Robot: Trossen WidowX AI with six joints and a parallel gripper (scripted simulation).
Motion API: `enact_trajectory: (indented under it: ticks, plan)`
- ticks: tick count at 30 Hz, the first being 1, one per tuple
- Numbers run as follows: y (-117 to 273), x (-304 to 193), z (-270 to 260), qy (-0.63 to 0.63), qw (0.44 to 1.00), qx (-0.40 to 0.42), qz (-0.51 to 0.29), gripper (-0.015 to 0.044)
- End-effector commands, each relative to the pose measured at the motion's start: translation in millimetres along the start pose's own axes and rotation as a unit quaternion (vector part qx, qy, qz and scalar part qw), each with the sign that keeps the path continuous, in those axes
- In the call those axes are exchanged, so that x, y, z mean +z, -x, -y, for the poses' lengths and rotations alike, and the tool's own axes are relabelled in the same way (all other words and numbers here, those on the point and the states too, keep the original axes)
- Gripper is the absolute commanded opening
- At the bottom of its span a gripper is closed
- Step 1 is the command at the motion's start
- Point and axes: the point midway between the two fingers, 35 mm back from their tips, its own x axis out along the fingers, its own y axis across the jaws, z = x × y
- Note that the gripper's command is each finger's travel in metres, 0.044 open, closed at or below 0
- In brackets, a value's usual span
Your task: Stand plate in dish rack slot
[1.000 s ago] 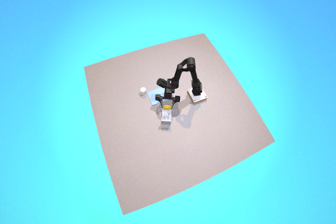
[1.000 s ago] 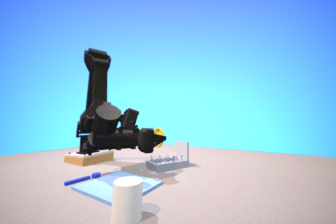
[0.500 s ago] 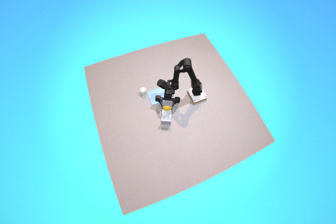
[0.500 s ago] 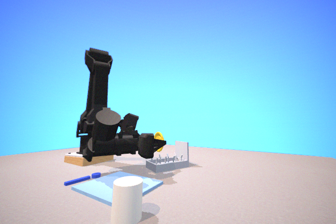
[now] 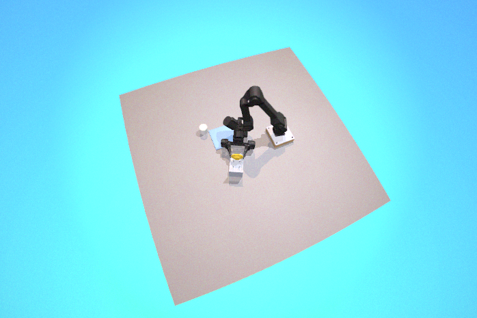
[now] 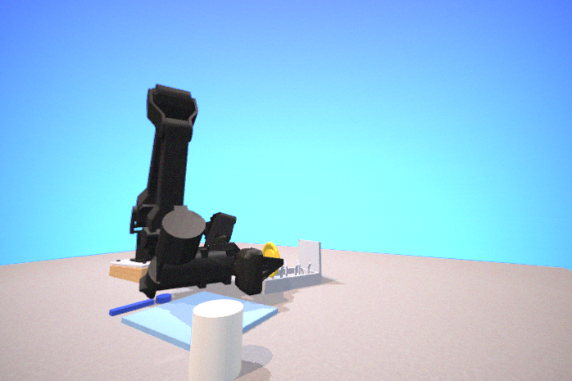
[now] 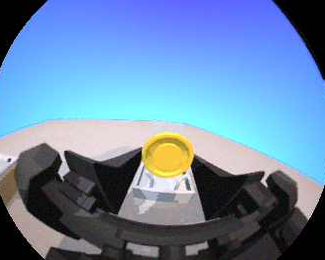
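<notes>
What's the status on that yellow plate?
Gripper shut on plate. Plate upright, low over dish rack, not released. Nothing seen blocking the slots.

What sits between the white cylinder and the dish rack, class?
The light blue mat lies between the white cylinder and the dish rack, clearest in the exterior view.
</notes>
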Motion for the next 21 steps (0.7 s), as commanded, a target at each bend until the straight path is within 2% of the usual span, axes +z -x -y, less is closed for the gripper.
enact_trajectory:
  ticks: [1, 11, 21]
  plan:
    - [0.0, 0.3, 0.2, 0.002, 1.000, 0.000, 0.000, 0.0000]
    - [-0.1, 1.2, 0.1, 0.001, 1.000, 0.000, 0.000, 0.0000]
    - [0.0, 1.0, 0.3, 0.003, 1.000, 0.000, 0.000, 0.0263]
